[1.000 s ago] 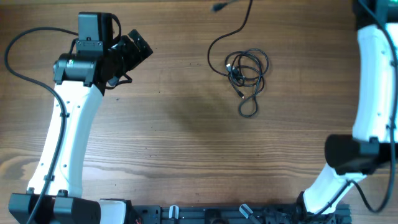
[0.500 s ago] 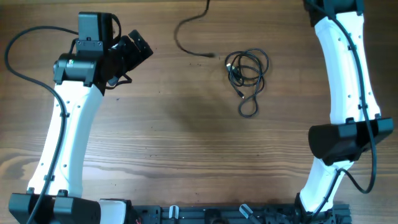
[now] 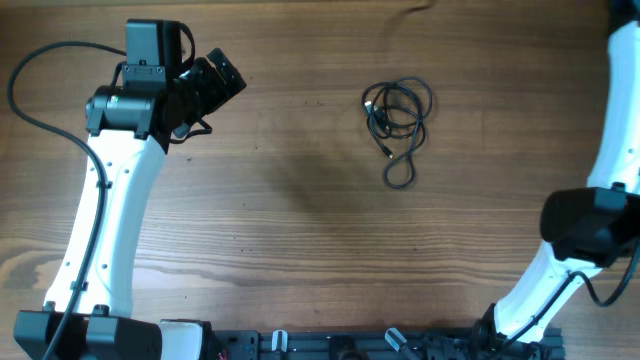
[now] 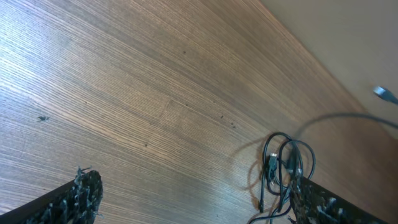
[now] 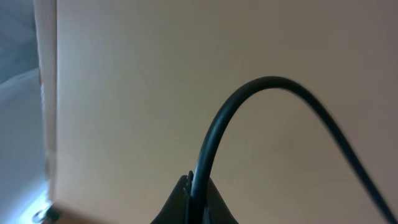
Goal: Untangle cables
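One black cable (image 3: pixel 396 117) lies coiled in loose loops on the wooden table, right of centre; in the left wrist view this coil (image 4: pixel 283 163) sits beside my right-hand finger (image 4: pixel 326 206). My left gripper (image 3: pixel 220 76) (image 4: pixel 194 188) hangs open at the far left with nothing between its fingers. My right gripper (image 5: pixel 198 186) is shut on a second black cable (image 5: pixel 214 134), which arches up out of the jaws. That gripper is outside the overhead view; only the right arm (image 3: pixel 612 130) shows. A blurred cable arc (image 4: pixel 348 118) with a plug end (image 4: pixel 385 93) hangs beyond the coil.
The wooden table (image 3: pixel 300 200) spreads between the two arms. The left arm's thick black wire (image 3: pixel 30 95) loops at the far left. A dark rail (image 3: pixel 350 345) runs along the front edge.
The right arm has swung back to the right edge. The loose cable it holds has almost gone from the top of the overhead view. The coil and the left arm have not moved.
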`<state>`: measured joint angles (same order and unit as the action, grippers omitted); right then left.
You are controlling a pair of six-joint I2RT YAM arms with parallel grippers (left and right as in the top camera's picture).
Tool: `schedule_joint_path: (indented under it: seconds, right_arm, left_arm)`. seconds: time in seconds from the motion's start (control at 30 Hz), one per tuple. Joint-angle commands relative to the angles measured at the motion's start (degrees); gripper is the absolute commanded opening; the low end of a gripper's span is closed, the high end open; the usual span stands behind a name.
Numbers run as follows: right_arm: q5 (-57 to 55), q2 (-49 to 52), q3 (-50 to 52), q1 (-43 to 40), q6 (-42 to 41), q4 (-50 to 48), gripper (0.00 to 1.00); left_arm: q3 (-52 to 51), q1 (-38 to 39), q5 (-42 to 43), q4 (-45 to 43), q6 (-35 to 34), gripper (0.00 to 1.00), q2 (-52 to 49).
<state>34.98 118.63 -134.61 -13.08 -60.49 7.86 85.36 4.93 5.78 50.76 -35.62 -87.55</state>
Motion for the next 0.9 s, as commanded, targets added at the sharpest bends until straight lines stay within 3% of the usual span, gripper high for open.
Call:
schedule_joint_path:
  seconds: [0.0,0.23,0.4,0.67,0.87]
  right_arm:
    - [-0.26,-0.90,-0.72,-5.66,1.53,-0.02,0.04]
    - [-1.01,-0.98,-0.72,-13.35,4.92,12.92,0.04]
    - [8.94,-1.05,-0.72,-12.15,9.46,16.02,0.04]
    - [16.96,-3.93,-0.72,-3.08,5.53,4.63,0.04]
    - [17.62,-5.38,-0.72,1.14,-12.02,-17.05,0.04]
  left_arm:
    - [0.09,0.07,-0.96,0.13,1.92,0.98,-0.44]
    - [0.09,0.07,-0.96,0.44,2.43,0.98,-0.44]
    - [0.09,0.07,-0.96,0.33,2.43,0.98,-0.44]
    - [0.09,0.07,-0.96,0.42,2.43,0.98,-0.44]
    - [0.09,0.07,-0.96,0.42,2.43,0.98,-0.44]
